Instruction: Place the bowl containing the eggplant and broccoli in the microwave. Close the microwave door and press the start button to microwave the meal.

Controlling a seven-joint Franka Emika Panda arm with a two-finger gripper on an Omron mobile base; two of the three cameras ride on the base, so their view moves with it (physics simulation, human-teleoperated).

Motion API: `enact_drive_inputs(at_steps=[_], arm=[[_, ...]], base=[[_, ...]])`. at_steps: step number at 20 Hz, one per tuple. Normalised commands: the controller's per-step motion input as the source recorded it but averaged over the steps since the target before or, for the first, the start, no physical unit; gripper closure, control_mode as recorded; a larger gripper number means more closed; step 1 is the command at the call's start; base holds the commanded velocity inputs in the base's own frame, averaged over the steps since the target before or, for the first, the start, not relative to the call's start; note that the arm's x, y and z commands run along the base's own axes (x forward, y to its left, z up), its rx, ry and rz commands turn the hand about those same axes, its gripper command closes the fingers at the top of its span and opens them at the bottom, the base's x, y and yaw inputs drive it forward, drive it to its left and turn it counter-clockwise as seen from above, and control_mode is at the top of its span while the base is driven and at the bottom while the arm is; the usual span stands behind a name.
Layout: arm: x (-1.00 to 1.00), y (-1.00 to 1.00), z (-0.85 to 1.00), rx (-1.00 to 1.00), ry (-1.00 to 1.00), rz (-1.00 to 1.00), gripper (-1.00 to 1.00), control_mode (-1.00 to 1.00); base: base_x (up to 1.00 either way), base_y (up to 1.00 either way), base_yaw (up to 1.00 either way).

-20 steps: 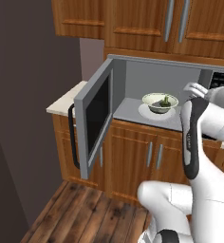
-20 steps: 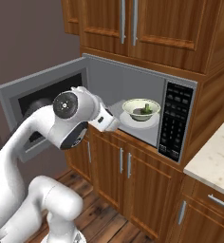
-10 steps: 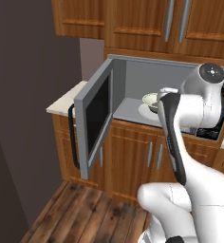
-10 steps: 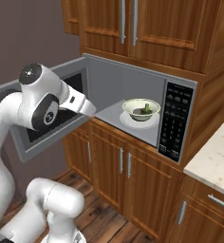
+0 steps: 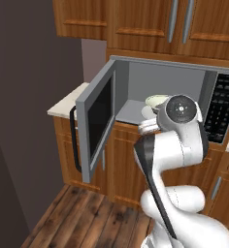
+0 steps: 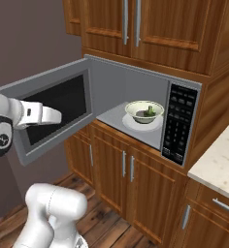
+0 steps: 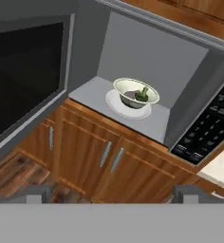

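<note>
The bowl (image 7: 135,93) already sits inside the microwave (image 6: 136,116), ahead of our gripper (image 7: 114,193), whose jaws stand wide apart and empty. The door (image 7: 26,71) hangs open to the jaws' left (their view), so we judge the coming push must swing it rightward.

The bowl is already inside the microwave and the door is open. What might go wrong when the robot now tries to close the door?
1. The microwave door stands wide open and the arm sits just beside its inner face in the right base view; a push on the wrong side may open it further.
2. The bowl sits around the middle of the microwave floor, so the closing door is unlikely to hit it.
3. The open fingers could catch the door edge.
</note>
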Motion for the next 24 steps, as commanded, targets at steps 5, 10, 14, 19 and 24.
enact_drive_inputs(at_steps=[5,10,14,19,24], arm=[[-0.35,0.72,0.15,-0.32,0.04,0.20,-1.00,-1.00],[-0.03,0.86,0.08,-0.35,0.03,0.12,-1.00,-1.00],[-0.04,0.88,0.01,-0.36,0.00,0.06,-1.00,-1.00],[0.00,0.77,0.00,-0.33,0.00,0.00,-1.00,-1.00],[0.02,0.68,0.02,-0.28,0.01,0.00,-1.00,-1.00]], base=[[0.00,0.00,0.00],[0.00,0.00,0.00],[0.00,0.00,0.00],[0.00,0.00,0.00],[0.00,0.00,0.00]])
